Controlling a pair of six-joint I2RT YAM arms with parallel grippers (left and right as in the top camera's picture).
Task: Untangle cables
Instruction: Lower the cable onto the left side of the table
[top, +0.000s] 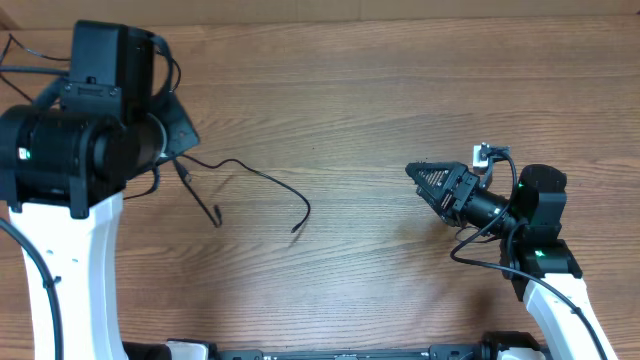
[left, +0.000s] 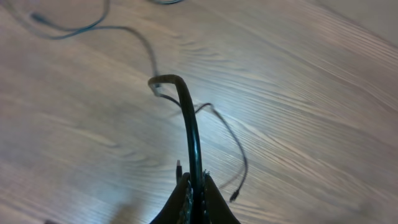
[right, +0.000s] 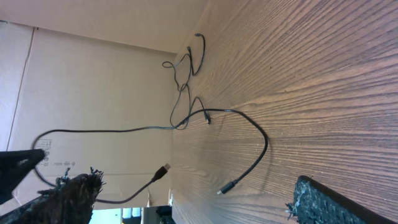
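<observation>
Bottom centre of the left wrist view, the left gripper (left: 194, 190) pinches a loop of the cables (left: 189, 124), whose strands trail to the upper left. Lift slowly, so they slide free rather than cinch. At the far right of the overhead view, the right gripper (top: 432, 180) stands wide and empty.

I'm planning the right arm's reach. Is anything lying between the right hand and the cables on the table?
Nothing visible does. Only bare table lies between the open right hand and the nearest loose end of the cables. The left hand is shut on the cables at their far side, out of that path.
</observation>
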